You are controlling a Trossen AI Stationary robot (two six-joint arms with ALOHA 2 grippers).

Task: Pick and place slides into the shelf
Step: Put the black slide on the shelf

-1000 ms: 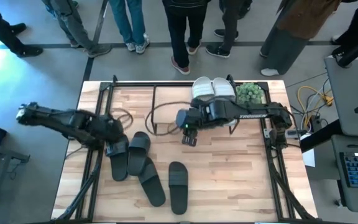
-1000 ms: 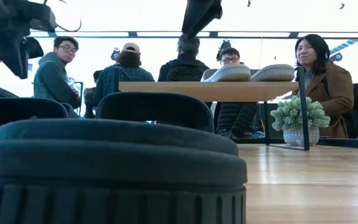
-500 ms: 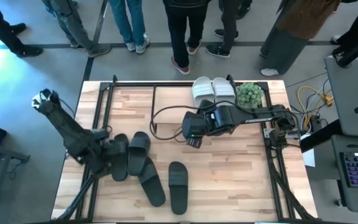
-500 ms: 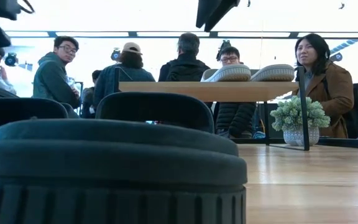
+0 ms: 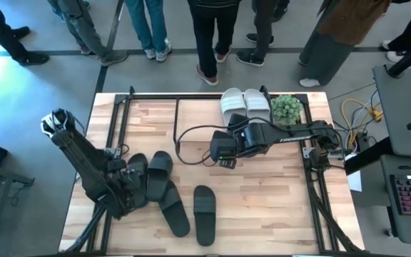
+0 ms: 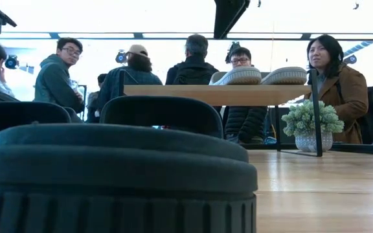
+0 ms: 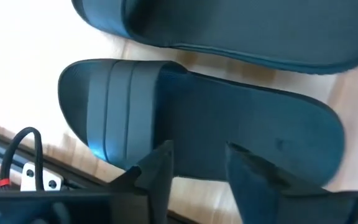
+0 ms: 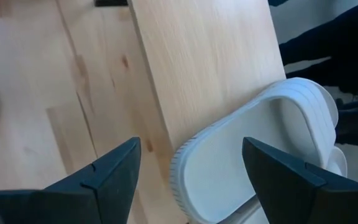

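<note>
Four black slides lie on the table's left half; the leftmost sits under my left gripper. In the left wrist view this slide fills the frame, and the open gripper has its fingers over the slide's side rim, next to the strap. Two white slides rest sole-down on the shelf, also seen in the low view. My right gripper hovers wide open above the shelf board, holding nothing. My left gripper's fingers come down from above at the black slide's side rim, just behind the strap. I cannot tell whether they touch it. The slide lies flat on the table.
A potted plant stands at the shelf's right end. Three more black slides lie close together right of my left gripper. Black frame rails run along the table's edges. Several people stand beyond the far edge.
My left arm has swung round and its gripper has moved toward the near edge and down onto the leftmost black slide. My right gripper has drifted slightly toward the table's right, staying open. No slide has moved.
</note>
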